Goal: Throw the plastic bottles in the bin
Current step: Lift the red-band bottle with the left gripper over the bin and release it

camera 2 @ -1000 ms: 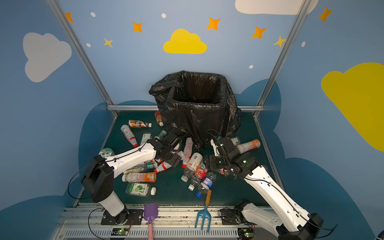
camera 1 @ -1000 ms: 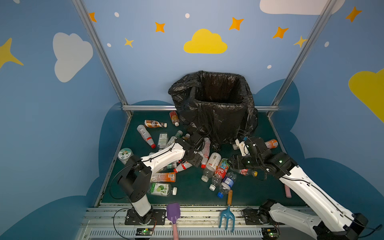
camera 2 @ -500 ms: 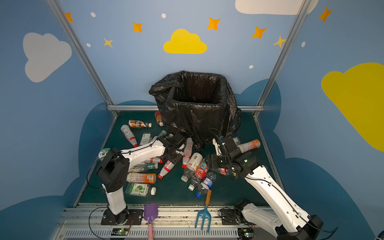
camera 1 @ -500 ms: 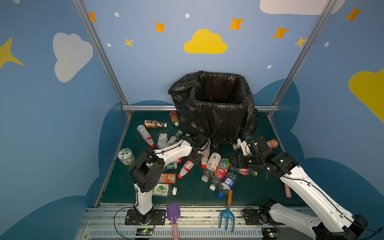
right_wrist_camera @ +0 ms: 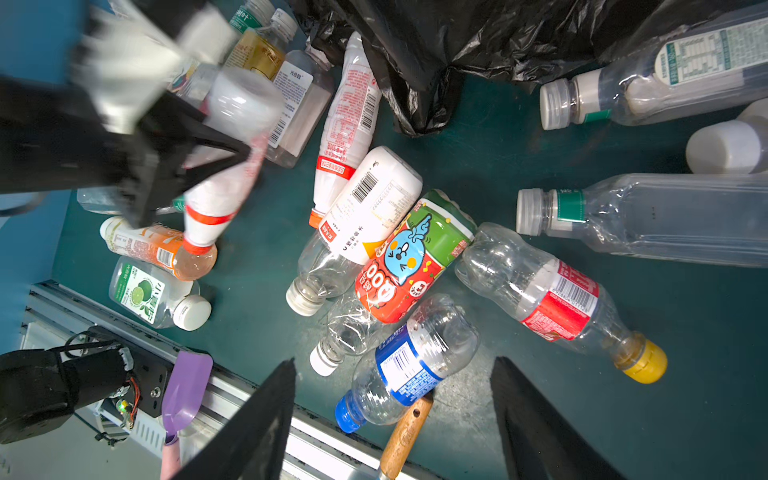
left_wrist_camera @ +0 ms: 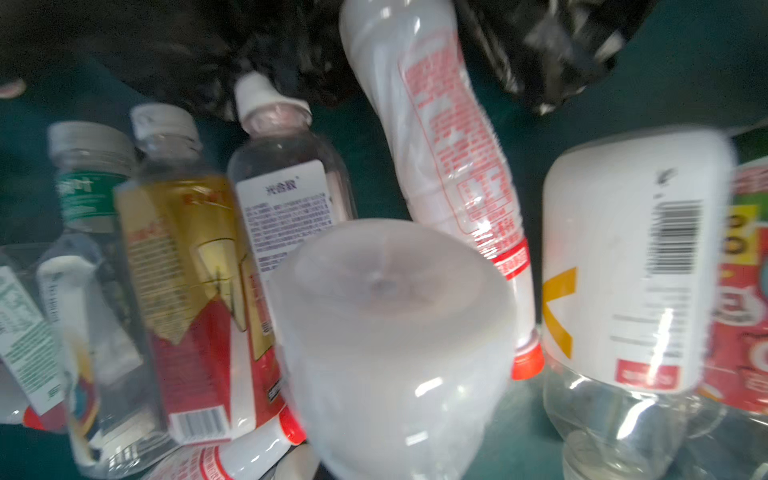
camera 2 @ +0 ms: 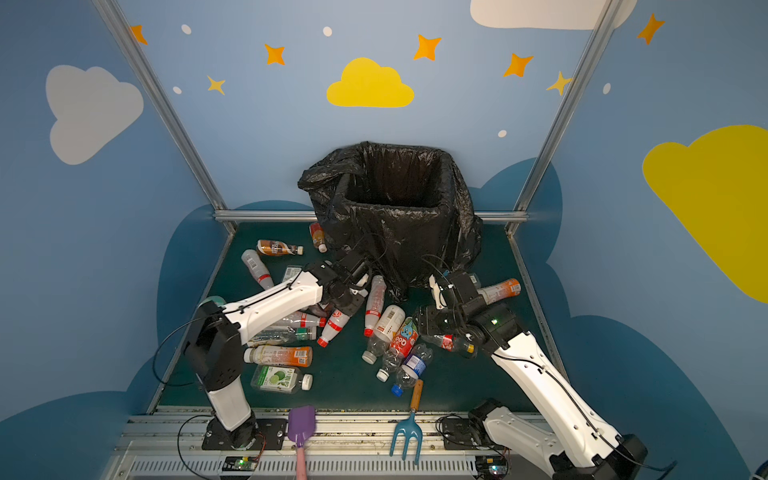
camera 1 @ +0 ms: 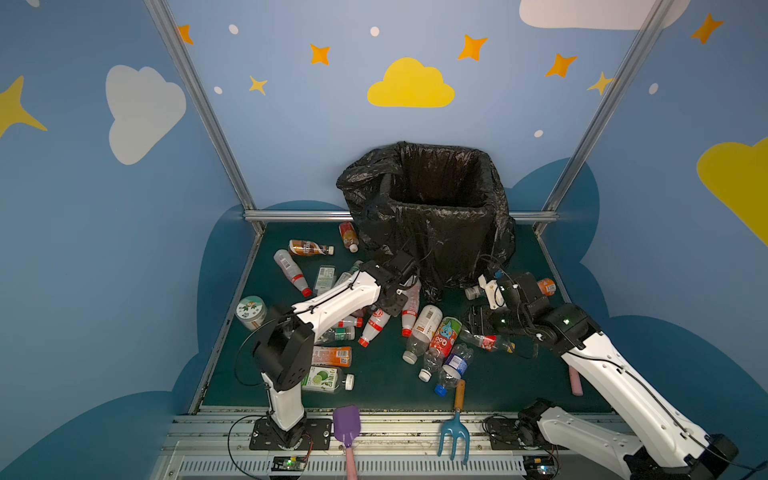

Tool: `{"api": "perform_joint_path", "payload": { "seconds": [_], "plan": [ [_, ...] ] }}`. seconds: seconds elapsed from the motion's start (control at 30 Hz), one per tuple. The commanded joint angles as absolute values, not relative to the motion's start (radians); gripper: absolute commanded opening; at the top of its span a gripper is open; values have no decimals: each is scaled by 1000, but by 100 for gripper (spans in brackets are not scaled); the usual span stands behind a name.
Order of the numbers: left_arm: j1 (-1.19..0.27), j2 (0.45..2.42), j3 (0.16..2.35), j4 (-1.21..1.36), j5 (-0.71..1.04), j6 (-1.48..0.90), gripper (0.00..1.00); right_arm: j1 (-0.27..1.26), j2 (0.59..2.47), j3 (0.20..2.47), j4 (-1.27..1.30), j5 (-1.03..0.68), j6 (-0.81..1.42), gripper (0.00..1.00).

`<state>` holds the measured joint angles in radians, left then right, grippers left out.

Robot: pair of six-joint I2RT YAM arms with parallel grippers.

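Centre: white bottle [left_wrist_camera: 390, 332], base-on (slightly blurred). Around it: red-printed bottle [left_wrist_camera: 449, 166] at one o'clock, barcode-labelled bottle [left_wrist_camera: 623, 257] at three, gold-red bottle [left_wrist_camera: 187, 270] at nine, bin [left_wrist_camera: 249, 41] at eleven.

The whole table [camera 1: 382, 386] and the bin [camera 1: 436, 241] are viewed steeply downward from high above the table's front edge in both top views, while the same bottles [right_wrist_camera: 374, 199] before the bin are seen close up by both wrist cameras
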<state>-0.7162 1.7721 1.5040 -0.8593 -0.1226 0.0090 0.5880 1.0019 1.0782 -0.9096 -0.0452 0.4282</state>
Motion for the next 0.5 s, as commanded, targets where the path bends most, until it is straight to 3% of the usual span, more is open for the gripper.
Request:
{"api": "perform_joint_path", "payload": {
  "seconds": [0.0,0.3,0.47],
  "plan": [
    [-715,1635,1563,-914,-160,-55,13,580,1011,1095,-902,-51,416,73],
    [-715,1364,1684,-825,-230,-101,14,575,1050,1119,-875,-70,395,73],
    [-713,1265,1715,-493,-204,-16,14,575,1076,1143,-864,-77,376,73]
  ]
}}
